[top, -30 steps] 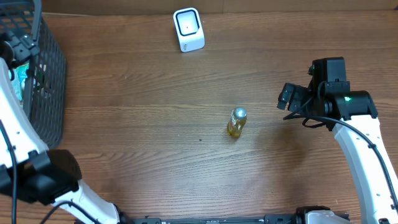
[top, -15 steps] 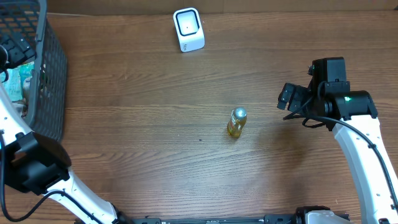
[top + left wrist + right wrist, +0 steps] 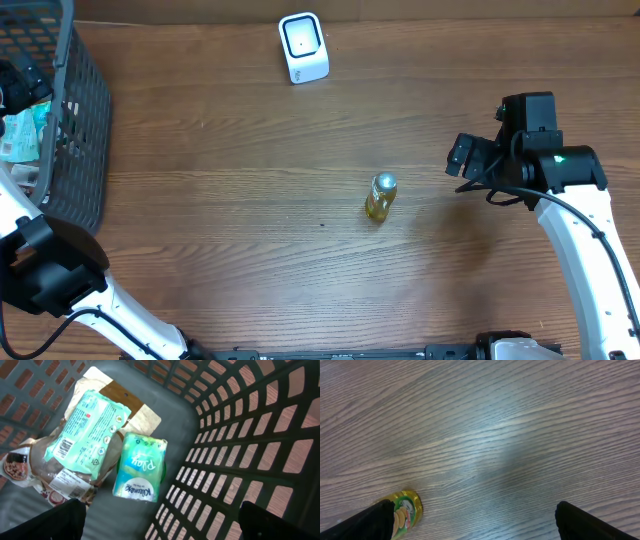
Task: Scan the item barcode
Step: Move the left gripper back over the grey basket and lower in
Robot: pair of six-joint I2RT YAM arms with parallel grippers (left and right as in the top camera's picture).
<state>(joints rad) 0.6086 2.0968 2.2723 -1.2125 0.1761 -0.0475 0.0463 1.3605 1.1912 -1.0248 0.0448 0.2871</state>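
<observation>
- The dark mesh basket (image 3: pixel 85 130) stands at the upper left edge of the overhead frame, on the wooden table (image 3: pixel 230 250).
- The left gripper (image 3: pixel 160 527) hangs over the inside of the basket. Its jaws are spread wide, one dark fingertip in each lower corner of the left wrist view, with nothing between them.
- Below it, on the basket floor, lie a mint-green packet (image 3: pixel 87 430), a green tissue pack (image 3: pixel 140 467) just beside it, and a brown and cream food bag partly under both.
- The white scanner (image 3: pixel 303 47) sits at the top of the overhead frame, left of centre.
- The bottle (image 3: pixel 381 196), yellow with a silver cap, stands alone on the table a little right of centre, well apart from the scanner and from both grippers.
- The right gripper (image 3: pixel 470 160) hovers to the right of the bottle, not touching it. Its jaws are wide apart and empty; the right wrist view shows the bottle in its lower left corner.
</observation>
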